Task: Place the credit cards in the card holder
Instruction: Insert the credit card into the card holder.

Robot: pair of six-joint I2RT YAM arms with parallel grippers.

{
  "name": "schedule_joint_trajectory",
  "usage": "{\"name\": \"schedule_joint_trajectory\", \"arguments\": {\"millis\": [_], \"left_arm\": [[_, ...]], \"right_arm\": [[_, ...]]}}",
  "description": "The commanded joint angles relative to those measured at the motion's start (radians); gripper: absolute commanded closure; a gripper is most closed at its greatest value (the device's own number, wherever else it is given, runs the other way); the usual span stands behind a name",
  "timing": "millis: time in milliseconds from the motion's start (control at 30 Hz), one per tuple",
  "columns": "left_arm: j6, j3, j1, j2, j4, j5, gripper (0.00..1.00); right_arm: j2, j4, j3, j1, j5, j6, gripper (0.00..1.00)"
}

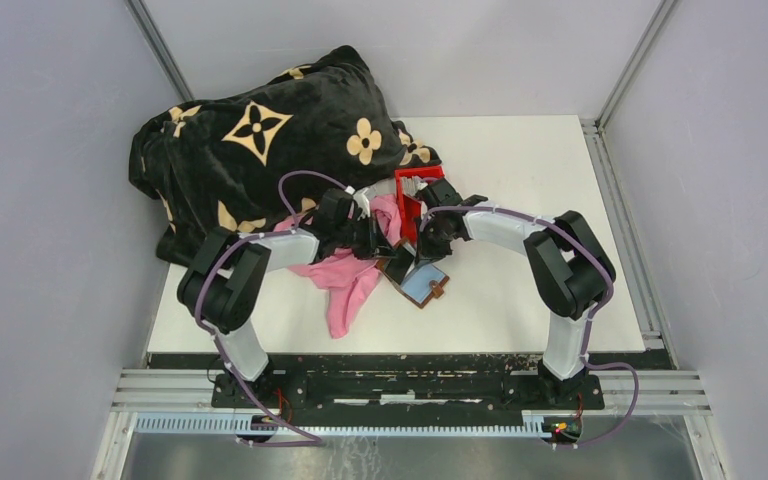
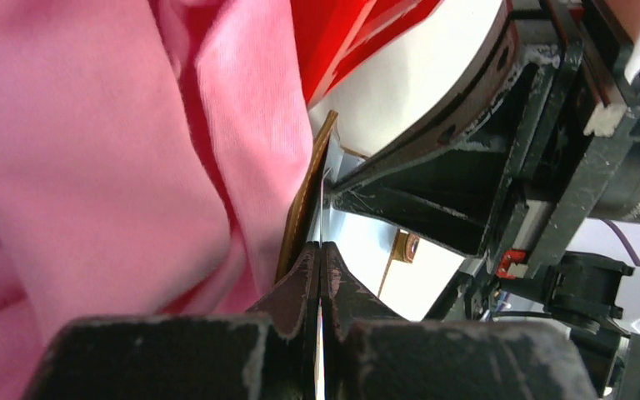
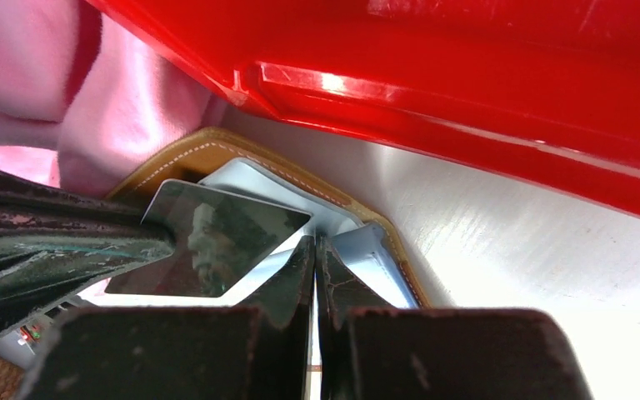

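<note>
The brown card holder (image 1: 424, 286) lies open on the white table, its pale pocket side up. In the right wrist view its stitched leather rim (image 3: 208, 150) frames the pale pockets. My left gripper (image 2: 320, 250) is shut on a thin credit card (image 2: 322, 196), seen edge-on beside the holder's brown edge (image 2: 302, 212). From the right wrist the same grey, mirror-like credit card (image 3: 217, 237) lies slanted over the pockets, one corner at the holder's inner edge. My right gripper (image 3: 315, 242) is shut on a pale pocket flap of the holder. Both grippers (image 1: 385, 250) (image 1: 423, 252) meet over it.
A red plastic bin (image 1: 412, 186) stands tilted just behind the holder, close over my right gripper (image 3: 467, 75). A pink cloth (image 1: 345, 285) lies against the holder's left side. A black patterned blanket (image 1: 260, 130) is heaped at the back left.
</note>
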Motion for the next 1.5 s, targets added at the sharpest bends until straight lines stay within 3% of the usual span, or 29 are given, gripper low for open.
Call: {"name": "schedule_joint_trajectory", "arguments": {"millis": [0,833,1200,1467], "left_arm": [[0.070,0.064,-0.012,0.035,-0.030,-0.032,0.97],[0.123,0.063,-0.063,0.111,-0.045,-0.038,0.97],[0.102,0.054,-0.075,0.113,-0.045,-0.064,0.97],[0.069,0.032,-0.113,0.101,-0.065,-0.126,0.97]], "right_arm": [[-0.010,-0.014,0.038,0.004,0.031,-0.034,0.96],[-0.249,-0.104,-0.069,0.006,0.170,-0.039,0.83],[-0.443,-0.237,-0.150,0.124,0.217,0.009,0.85],[-0.498,-0.280,-0.200,0.230,0.214,0.067,0.86]]}}
